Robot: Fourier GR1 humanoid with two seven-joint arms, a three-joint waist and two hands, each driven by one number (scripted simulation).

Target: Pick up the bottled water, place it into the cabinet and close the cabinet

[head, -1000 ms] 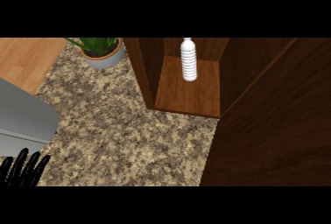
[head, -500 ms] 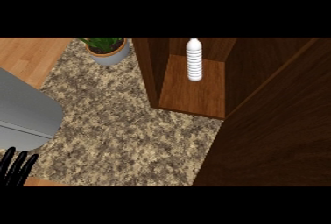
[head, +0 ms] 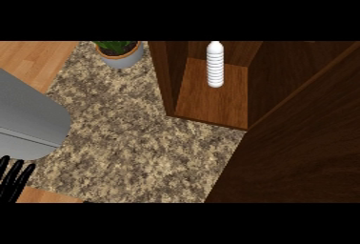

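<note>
Far up-right of my left hand [head: 13,177]: bottled water [head: 215,64] standing inside the cabinet [head: 211,97].
Fingers straight, spread, holding nothing; I'd worry the swinging door [head: 302,138] could clip the bottle.

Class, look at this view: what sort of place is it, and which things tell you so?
Most likely a kitchen: a speckled stone counter, an open wooden cabinet with a water bottle standing inside, and a potted plant at the counter's far edge.
</note>
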